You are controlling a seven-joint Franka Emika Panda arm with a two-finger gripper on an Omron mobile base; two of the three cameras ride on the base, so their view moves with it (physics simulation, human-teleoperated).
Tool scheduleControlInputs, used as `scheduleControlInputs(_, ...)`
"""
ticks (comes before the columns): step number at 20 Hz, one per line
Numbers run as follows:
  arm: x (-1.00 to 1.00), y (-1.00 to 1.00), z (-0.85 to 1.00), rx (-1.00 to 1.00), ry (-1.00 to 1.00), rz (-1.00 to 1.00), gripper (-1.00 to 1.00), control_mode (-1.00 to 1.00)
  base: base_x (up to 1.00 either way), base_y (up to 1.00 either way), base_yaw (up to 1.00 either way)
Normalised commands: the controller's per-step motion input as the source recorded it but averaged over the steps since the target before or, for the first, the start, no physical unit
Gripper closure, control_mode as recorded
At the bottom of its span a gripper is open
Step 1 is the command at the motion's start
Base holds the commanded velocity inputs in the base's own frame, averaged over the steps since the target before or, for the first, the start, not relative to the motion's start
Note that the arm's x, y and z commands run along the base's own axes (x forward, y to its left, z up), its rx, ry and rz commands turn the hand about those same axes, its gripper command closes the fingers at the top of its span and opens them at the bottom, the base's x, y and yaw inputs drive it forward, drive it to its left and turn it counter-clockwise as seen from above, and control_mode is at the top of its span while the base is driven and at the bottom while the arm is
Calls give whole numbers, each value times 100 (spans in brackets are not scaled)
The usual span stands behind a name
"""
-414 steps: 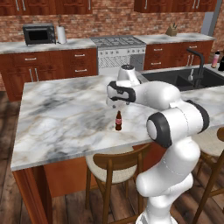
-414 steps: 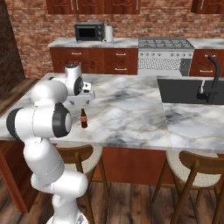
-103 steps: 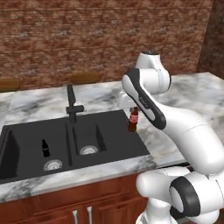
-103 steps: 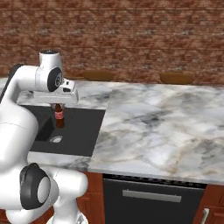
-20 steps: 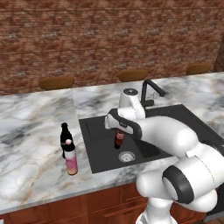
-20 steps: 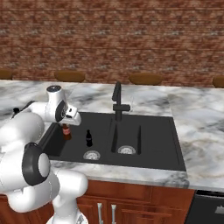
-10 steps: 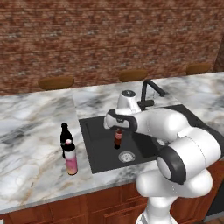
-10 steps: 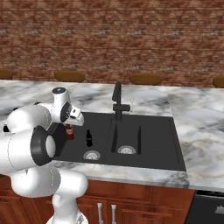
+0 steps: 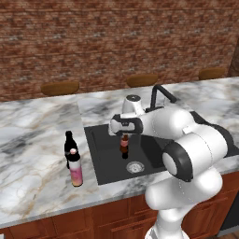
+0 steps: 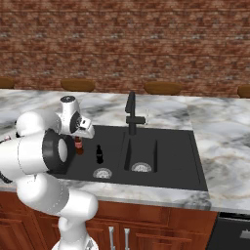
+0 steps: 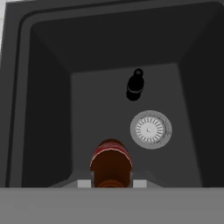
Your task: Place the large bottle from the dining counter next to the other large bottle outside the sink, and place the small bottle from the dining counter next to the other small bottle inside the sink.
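From the left base view, the end effector is closed tight on the small bottle and holds it over the left bowl of the sink. The large bottle stands on the worktop just beside the other large bottle, so that part looks done.

From the right base view, the small bottle hangs near the other small bottle, which stands on the sink floor close to a drain.

From the hand view, the small bottle is pinched right at the bottom edge, and the other small bottle stands past the round drain.

What could go wrong? If the bottle is let go while it hangs up high, it may fall, tip over and roll. If it comes down on the drain, it may stand crooked. If the arm swings too far, it could knock the tiny black bottle down.
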Motion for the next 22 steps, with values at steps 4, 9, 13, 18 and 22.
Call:
scheduleControlInputs(4,3,6,-33,0,0,0,100,-100,0,0,0)
scheduleControlInputs(9,5,4,-39,0,0,0,100,-100,0,0,0)
scheduleControlInputs(13,6,8,-34,0,0,0,100,-100,0,0,0)
scheduleControlInputs(18,10,6,-41,0,0,0,100,-100,0,0,0)
scheduleControlInputs(22,12,7,-38,0,0,0,100,-100,0,0,0)
